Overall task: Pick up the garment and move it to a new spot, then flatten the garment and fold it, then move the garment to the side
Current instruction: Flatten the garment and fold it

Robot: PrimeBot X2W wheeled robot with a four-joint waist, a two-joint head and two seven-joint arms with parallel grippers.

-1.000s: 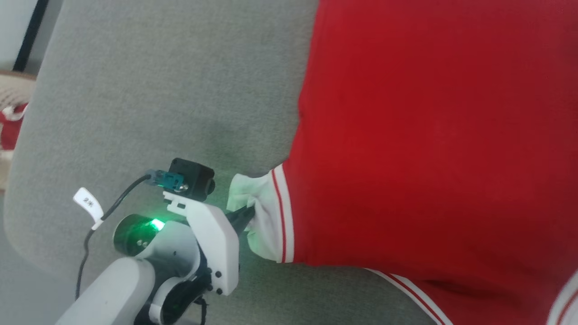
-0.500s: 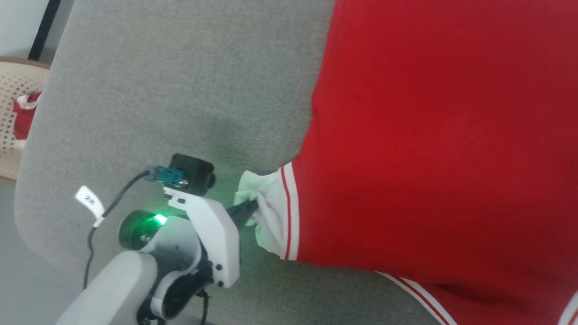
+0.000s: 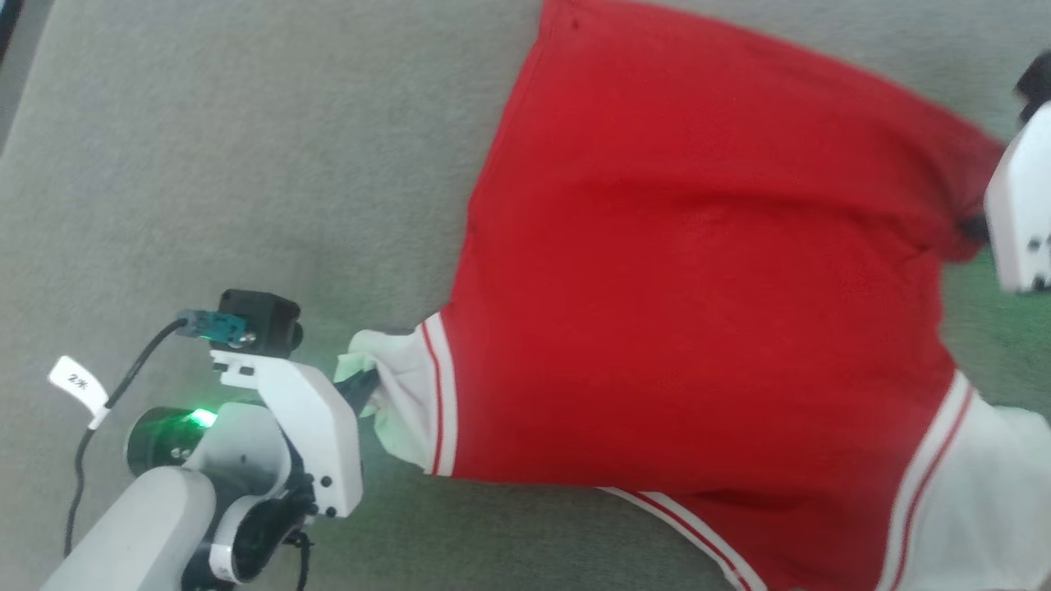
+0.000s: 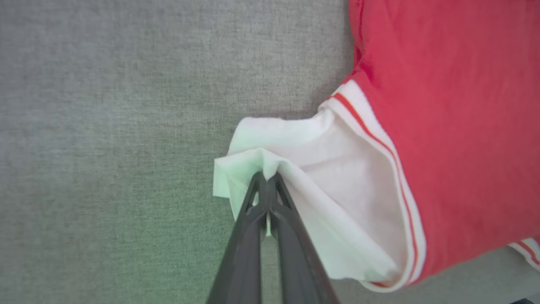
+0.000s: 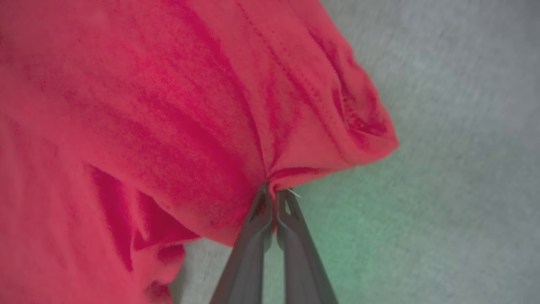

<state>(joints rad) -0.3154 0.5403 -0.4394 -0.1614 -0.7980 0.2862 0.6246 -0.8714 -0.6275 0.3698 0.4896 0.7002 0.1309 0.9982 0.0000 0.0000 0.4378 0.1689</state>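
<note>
Pinching a bunched fold of white lining, the left gripper (image 4: pixel 268 176) has its dark fingers fully closed on the garment (image 3: pixel 698 312). Its bright red body spreads away beyond the fingertips across a grey fabric surface (image 3: pixel 205 164). A white hem band with thin red stripes runs just past the pinched lining. At the opposite edge, the right gripper (image 5: pixel 273 191) is likewise clamped tight on a puckered red corner, creases fanning out from its tips.
</note>
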